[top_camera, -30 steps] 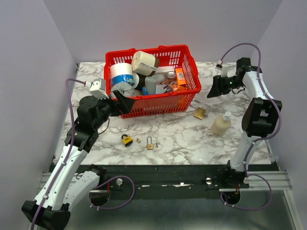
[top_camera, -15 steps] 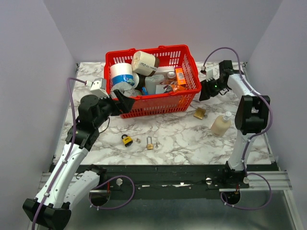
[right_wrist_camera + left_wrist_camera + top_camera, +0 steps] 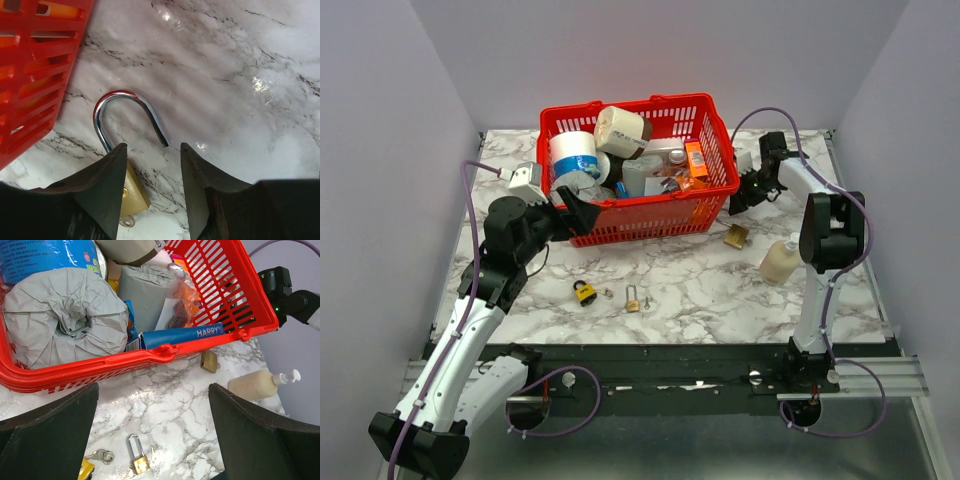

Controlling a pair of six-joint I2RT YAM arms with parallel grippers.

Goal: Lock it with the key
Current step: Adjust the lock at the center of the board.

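Note:
A brass padlock (image 3: 736, 236) lies on the marble right of the red basket (image 3: 650, 225). In the right wrist view its steel shackle (image 3: 125, 112) stands open. Its brass body (image 3: 134, 192) is partly hidden behind my left finger (image 3: 100, 195), with a small metal key head (image 3: 125, 221) at its lower end. My right gripper (image 3: 152, 147) (image 3: 740, 198) hovers over it, open, with nothing between the fingers. A small brass padlock (image 3: 137, 457) (image 3: 633, 300), a loose key (image 3: 100, 456) (image 3: 607, 293) and a yellow padlock (image 3: 584, 292) lie at the front. My left gripper (image 3: 153, 390) (image 3: 575, 212) hangs wide open by the basket's front rim.
The basket is piled with a grey roll (image 3: 65, 315), a blue tube (image 3: 182, 335) and other packs. A cream pump bottle (image 3: 782, 260) (image 3: 260, 382) stands right of the brass padlock. The right arm (image 3: 287, 292) reaches to the basket's near right corner.
My right arm has swung left from the table's right edge to the basket's right side, above the brass padlock, and its jaws have narrowed. The left arm has not moved.

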